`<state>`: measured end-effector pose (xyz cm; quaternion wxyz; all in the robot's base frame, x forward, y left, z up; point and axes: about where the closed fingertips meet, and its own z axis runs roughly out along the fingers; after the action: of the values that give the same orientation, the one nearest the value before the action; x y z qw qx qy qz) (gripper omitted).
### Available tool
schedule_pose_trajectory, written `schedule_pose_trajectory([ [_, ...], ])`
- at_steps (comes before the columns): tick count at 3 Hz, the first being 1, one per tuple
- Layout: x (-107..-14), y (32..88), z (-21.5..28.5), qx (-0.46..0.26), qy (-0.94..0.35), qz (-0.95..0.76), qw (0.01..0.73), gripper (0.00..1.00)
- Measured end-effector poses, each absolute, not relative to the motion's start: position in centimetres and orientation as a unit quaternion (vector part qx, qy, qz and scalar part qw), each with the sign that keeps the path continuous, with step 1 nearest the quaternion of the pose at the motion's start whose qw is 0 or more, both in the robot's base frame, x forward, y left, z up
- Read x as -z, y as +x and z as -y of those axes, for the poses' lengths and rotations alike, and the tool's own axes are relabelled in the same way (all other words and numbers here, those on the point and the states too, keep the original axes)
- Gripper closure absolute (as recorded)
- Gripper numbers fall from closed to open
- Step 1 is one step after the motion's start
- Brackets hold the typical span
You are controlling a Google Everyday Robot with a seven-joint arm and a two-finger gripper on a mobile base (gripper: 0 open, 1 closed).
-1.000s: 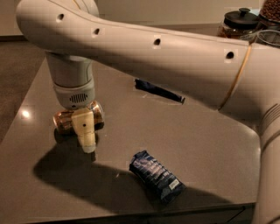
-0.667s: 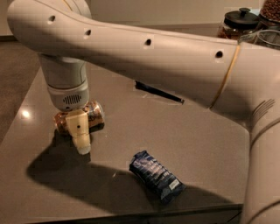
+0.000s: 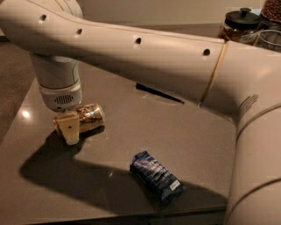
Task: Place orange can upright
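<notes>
Leftward on table (image 3: 184, 127), fingers (image 3: 69, 128) closing around orange can (image 3: 91, 116)

Item count:

- Orange can (image 3: 90, 116): one, at the left of the frame.
- Blue snack bag (image 3: 156, 177): one, lower centre.
- Dark flat strip (image 3: 159, 93): one, centre.
- Table (image 3: 193, 136): one.
- Glass jars: two, upper right. These are a black-lidded jar (image 3: 239, 24) and an edge jar (image 3: 271, 9).
- Robot arm (image 3: 145, 57): one.
- Gripper (image 3: 71, 129): one, at the can, left of the frame.
</notes>
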<state>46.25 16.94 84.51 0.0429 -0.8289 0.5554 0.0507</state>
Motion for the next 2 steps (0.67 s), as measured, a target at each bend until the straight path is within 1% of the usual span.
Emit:
schedule_pose_trajectory([
  [1,-85.4,46.5,-17.0,-0.056,-0.825,-0.560,0.050,0.71],
  [2,-87.5,47.8,-16.3,-0.097,-0.812,-0.570,0.075,0.95],
])
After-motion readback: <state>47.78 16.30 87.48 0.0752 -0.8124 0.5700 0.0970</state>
